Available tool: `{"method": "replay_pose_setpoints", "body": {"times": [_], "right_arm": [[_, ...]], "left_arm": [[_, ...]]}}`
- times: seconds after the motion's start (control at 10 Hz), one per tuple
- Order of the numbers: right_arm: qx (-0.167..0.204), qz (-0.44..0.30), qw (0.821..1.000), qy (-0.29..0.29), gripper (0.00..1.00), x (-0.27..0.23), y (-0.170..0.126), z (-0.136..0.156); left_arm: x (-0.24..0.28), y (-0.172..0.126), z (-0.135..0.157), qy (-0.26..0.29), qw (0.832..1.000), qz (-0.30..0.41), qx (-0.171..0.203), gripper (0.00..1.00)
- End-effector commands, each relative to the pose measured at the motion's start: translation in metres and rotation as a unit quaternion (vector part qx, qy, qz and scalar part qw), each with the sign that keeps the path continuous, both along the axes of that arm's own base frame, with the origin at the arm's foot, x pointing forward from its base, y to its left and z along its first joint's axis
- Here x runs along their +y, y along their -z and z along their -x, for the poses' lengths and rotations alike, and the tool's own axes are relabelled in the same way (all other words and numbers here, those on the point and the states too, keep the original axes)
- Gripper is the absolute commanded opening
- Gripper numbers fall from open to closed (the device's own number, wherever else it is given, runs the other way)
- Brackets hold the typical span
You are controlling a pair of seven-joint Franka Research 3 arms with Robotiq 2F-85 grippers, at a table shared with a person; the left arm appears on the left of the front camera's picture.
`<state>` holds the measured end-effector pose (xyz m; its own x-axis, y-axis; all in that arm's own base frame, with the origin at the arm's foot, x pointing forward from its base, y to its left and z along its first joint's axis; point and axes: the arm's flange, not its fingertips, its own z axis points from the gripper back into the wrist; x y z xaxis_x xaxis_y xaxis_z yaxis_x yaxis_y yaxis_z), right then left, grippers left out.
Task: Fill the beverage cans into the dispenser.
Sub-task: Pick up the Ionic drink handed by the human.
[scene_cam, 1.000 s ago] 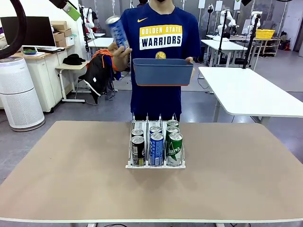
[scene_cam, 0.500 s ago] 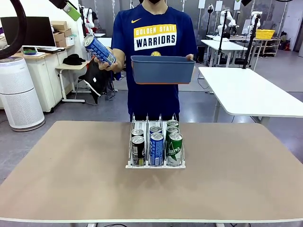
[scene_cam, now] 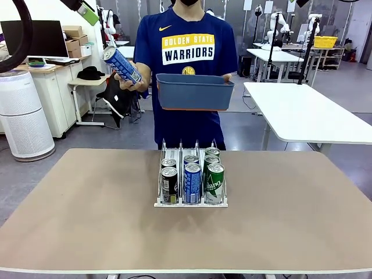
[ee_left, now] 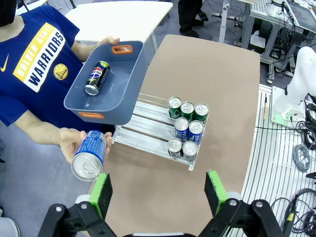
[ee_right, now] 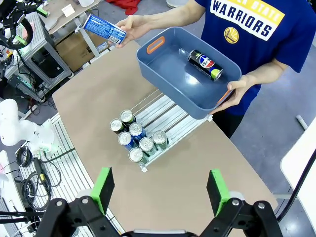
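Note:
The white wire dispenser (scene_cam: 190, 203) sits mid-table, with several beverage cans standing at the front of its three lanes: black (scene_cam: 169, 185), blue (scene_cam: 192, 182) and green (scene_cam: 214, 183). Across the table a person holds a dark blue tub (scene_cam: 195, 91) in one hand and a blue can (scene_cam: 122, 65), tilted, in the other. A black can (ee_left: 97, 77) lies inside the tub (ee_right: 168, 69). My left gripper (ee_left: 158, 192) hangs open high above the table, looking down on the dispenser (ee_left: 143, 131). My right gripper (ee_right: 160, 190) is also open and high, above the dispenser (ee_right: 170, 116).
The brown table (scene_cam: 87, 203) stretches wide on both sides of the dispenser. A white arm base (ee_left: 301, 74) stands off the table's edge beside loose cables. Behind the person are a white air purifier (scene_cam: 23, 116) and another white table (scene_cam: 308, 110).
The person has swung the blue can from beside their shoulder outward and down, tilting it, and lowered the tub a little. Both grippers stay open.

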<state>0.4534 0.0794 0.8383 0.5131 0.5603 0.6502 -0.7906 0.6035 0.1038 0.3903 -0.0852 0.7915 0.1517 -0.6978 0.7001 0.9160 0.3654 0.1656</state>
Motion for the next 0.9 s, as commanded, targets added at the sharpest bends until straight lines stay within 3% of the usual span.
{"method": "replay_pose_setpoints", "body": {"times": [0.0, 0.8], "right_arm": [[0.004, -0.002, 1.000, 0.003, 1.00, 0.0002, 0.0008, 0.0009], [0.004, -0.002, 1.000, 0.003, 1.00, 0.0002, 0.0008, 0.0009]], "left_arm": [[-0.0005, 0.0012, 0.0006, 0.001, 1.000, 0.000, 0.002, 1.00], [0.0000, 0.0000, 0.0000, 0.000, 1.000, 0.000, 0.000, 1.00]]}}
